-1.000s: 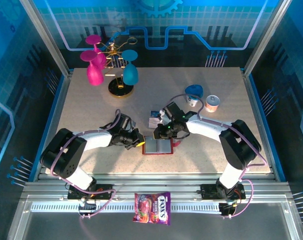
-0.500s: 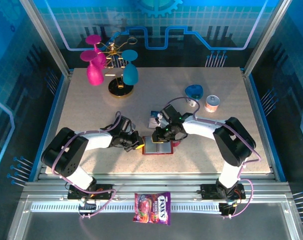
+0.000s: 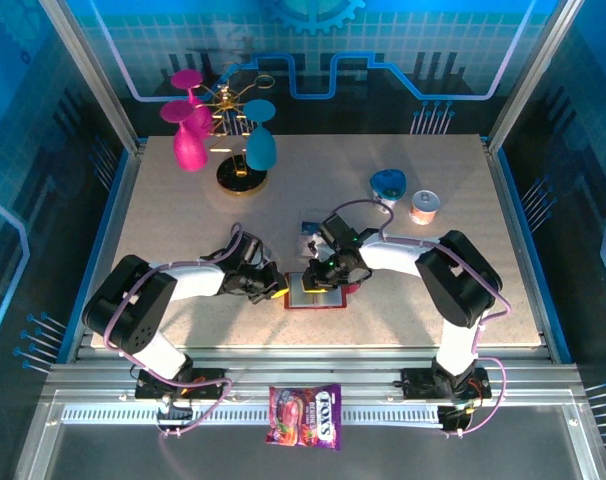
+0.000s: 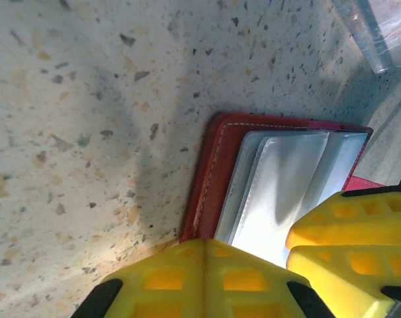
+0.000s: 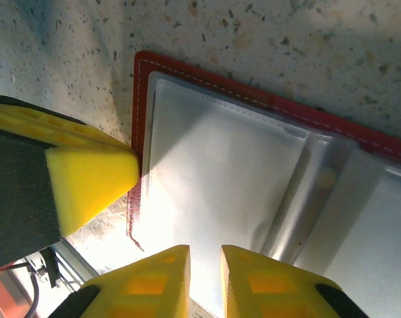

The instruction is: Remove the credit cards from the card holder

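Observation:
The red card holder (image 3: pixel 328 297) lies open and flat near the table's front centre, greyish pockets up (image 5: pixel 227 159). My left gripper (image 3: pixel 280 292) is shut, its joined yellow fingertips (image 4: pixel 207 265) pressing on the holder's red left edge (image 4: pixel 210 172). My right gripper (image 3: pixel 318 278) hovers low over the left pocket. Its fingertips (image 5: pixel 243 271) stand a narrow gap apart with nothing between them. The left gripper's yellow finger (image 5: pixel 88 179) sits at the holder's edge in the right wrist view. A small pile of credit cards (image 3: pixel 309 237) lies on the table just behind the holder.
A gold stand with pink and teal glasses (image 3: pixel 228 140) is at the back left. A blue-lidded cup (image 3: pixel 388 183) and a small pinkish cup (image 3: pixel 424 206) stand at the right rear. A colourful candy bag (image 3: pixel 305 415) lies on the front rail.
My right gripper has come down, low over the holder's left pocket, and its jaws have parted a little. The left gripper has stayed put on the holder's edge.

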Robot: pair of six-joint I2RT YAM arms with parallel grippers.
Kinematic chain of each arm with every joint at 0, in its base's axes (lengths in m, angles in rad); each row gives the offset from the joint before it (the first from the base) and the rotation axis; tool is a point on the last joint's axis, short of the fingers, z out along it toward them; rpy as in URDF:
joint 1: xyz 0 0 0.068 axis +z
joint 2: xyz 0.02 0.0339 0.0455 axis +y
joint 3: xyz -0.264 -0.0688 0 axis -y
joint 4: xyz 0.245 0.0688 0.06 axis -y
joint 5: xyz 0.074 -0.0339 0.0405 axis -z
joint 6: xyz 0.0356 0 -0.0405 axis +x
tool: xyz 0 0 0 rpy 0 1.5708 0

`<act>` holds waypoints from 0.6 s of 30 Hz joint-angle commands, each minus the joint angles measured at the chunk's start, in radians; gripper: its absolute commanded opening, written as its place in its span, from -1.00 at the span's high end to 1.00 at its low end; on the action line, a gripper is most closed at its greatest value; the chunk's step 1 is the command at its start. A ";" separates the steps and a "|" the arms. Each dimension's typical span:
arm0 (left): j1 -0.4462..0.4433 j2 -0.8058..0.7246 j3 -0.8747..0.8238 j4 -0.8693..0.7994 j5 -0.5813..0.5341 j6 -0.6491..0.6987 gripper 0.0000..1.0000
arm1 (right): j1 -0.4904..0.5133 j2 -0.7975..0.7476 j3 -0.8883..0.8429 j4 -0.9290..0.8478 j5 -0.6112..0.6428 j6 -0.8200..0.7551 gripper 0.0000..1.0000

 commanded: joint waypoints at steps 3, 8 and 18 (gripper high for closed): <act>-0.006 0.002 0.005 -0.030 0.005 0.014 0.86 | 0.017 0.021 0.030 -0.014 -0.020 0.009 0.54; -0.006 0.001 0.004 -0.034 0.003 0.016 0.86 | 0.018 0.028 0.033 -0.034 -0.008 0.001 0.49; -0.006 0.007 0.003 -0.045 -0.002 0.024 0.86 | 0.016 0.015 0.030 -0.071 0.032 -0.011 0.44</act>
